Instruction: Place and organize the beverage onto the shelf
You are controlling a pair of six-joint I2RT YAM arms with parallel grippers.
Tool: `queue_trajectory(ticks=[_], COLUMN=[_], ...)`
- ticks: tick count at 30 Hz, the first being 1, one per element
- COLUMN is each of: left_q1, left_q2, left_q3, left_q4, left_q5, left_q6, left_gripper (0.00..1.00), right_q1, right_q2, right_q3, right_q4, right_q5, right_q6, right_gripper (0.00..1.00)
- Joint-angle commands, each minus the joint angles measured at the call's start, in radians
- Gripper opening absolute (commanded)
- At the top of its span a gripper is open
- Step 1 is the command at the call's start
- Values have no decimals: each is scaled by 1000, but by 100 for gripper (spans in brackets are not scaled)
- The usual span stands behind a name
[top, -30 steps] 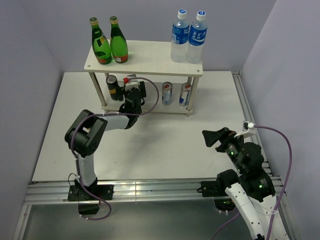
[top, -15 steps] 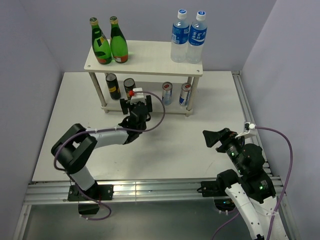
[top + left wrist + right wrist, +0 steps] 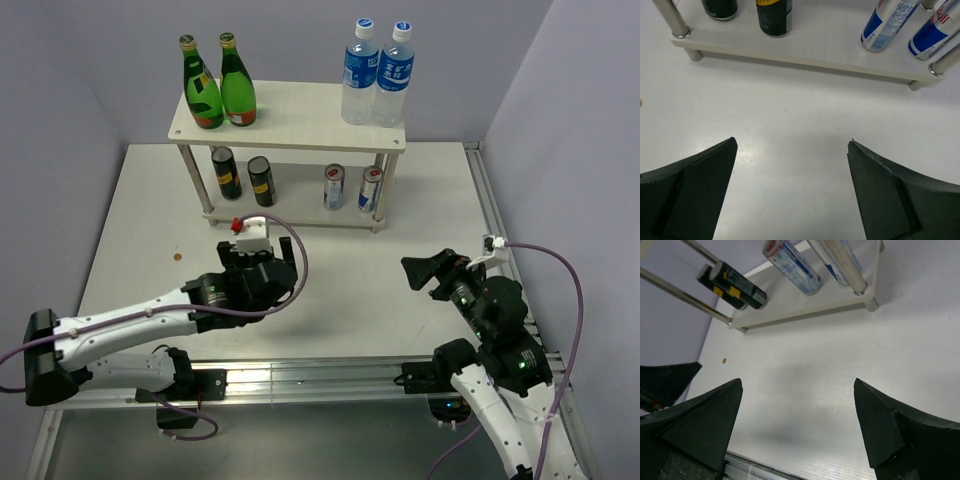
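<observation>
The shelf (image 3: 300,108) stands at the far side of the table. Two green bottles (image 3: 203,92) stand on its top board at the left. On the lower board (image 3: 830,47) two dark cans (image 3: 262,181) stand at the left and two silver cans (image 3: 334,187) at the right. The dark cans (image 3: 774,15) and silver cans (image 3: 887,22) also show in the left wrist view. My left gripper (image 3: 257,258) (image 3: 792,142) is open and empty, over bare table in front of the shelf. My right gripper (image 3: 425,272) (image 3: 797,385) is open and empty, at the near right.
Two clear water bottles (image 3: 376,75) with blue labels stand on the top board at the right. A small brown spot (image 3: 176,257) lies on the table at the left. A metal rail (image 3: 300,375) runs along the near edge. Walls close in on the left, back and right.
My left gripper has drawn back from the shelf's lower tier toward the near edge, leaving the second dark can standing there. The right arm has barely moved.
</observation>
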Motion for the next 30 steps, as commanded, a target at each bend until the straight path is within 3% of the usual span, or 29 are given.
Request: queue_trajectory(ticks=[1, 3, 9, 14, 18, 20, 24, 29, 30], left_q1=[-72, -85, -96, -94, -94, -91, -79, -74, -74], left_q2=[-72, -107, -265, -380, -416, -393, -348, -340, -365], left_q3=[197, 324, 542, 605, 579, 581, 570, 573, 541], left_q4=[-613, -761, -768, -839, -862, -958, -945, -865, -746], left_q5=[-72, -55, 0, -153, -263, -319, -346, -354, -333], left_q6=[-278, -300, -130, -122, -154, -225, -248, -179, -80], left_gripper=[99, 99, 99, 99, 99, 99, 99, 99, 99], right_q1=[5, 5, 5, 5, 6, 8, 54, 245, 320], right_q2=[49, 109, 302, 403, 457, 486, 520, 620, 632], right_q3=[125, 236, 562, 737, 753, 758, 753, 774, 780], right_q4=[90, 90, 31, -78, -135, -158, -146, -106, -106], right_q5=[-59, -81, -101, 45, 171, 191, 218, 327, 367], right_q6=[-15, -24, -70, -108, -130, -133, -148, -174, -177], right_gripper=[100, 100, 100, 100, 100, 100, 100, 100, 100])
